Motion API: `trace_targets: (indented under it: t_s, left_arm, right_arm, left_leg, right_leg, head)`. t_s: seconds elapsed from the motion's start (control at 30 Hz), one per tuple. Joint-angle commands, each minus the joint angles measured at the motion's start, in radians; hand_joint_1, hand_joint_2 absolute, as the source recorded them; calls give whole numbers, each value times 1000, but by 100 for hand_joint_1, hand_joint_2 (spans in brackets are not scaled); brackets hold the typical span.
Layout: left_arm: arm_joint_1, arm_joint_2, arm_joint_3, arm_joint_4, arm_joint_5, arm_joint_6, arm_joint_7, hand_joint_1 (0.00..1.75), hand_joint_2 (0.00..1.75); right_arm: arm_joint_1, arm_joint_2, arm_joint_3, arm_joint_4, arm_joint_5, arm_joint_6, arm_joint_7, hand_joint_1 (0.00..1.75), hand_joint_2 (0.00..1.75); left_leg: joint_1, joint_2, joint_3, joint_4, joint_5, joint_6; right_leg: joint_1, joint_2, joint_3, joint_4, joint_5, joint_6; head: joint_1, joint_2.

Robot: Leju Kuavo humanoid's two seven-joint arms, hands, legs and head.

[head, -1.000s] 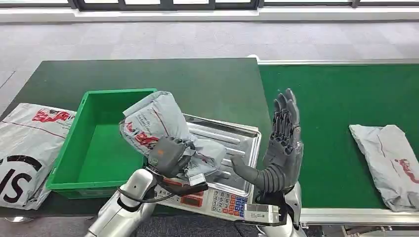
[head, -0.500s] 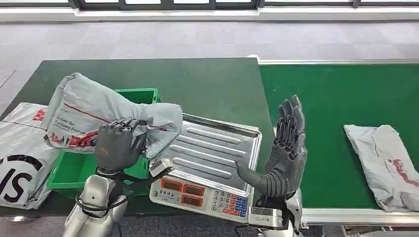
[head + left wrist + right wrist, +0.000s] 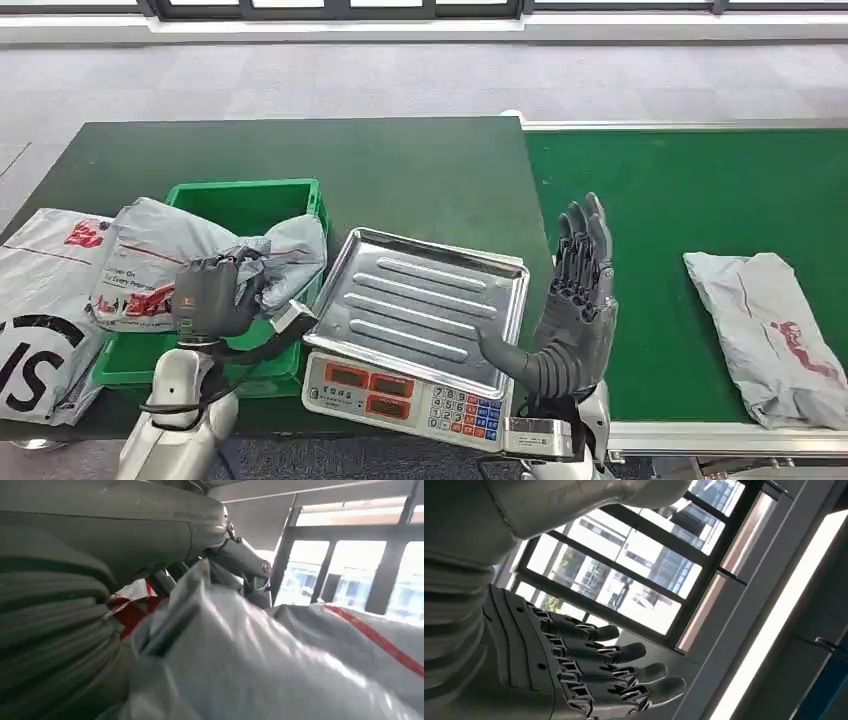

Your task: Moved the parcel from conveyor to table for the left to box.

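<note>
The grey parcel [image 3: 190, 262] is gripped by the left hand [image 3: 212, 296], draped over the green box [image 3: 258, 200]'s near-left rim. It should be shifted inward before release, probably. The right hand [image 3: 572, 300] is held upright, fingers spread, holding nothing.

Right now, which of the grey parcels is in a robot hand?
The parcel over the green bin, gripped by the left robot hand; the other parcels lie untouched.
</note>
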Motion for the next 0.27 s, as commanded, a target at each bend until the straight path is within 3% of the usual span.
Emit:
trace_targets:
  t_s: [0.03, 0.27]
  left_arm:
    - [-104, -22, 88, 277, -47, 13, 27, 175, 175]
    - [-105, -23, 88, 277, -47, 12, 27, 175, 175]
  right_arm:
    - [-58, -35, 57, 77, -11, -2, 8, 0, 175]
    - [-56, -36, 57, 77, -11, -3, 8, 0, 175]
  left_leg:
    - [0, 1, 1, -1, 1, 0]
    - [2, 2, 1, -3, 2, -1]
  right_leg:
    - [1, -1, 2, -1, 1, -1]
    - [2, -1, 2, -4, 2, -1]
  head:
    - [0, 0]
    - [0, 0]
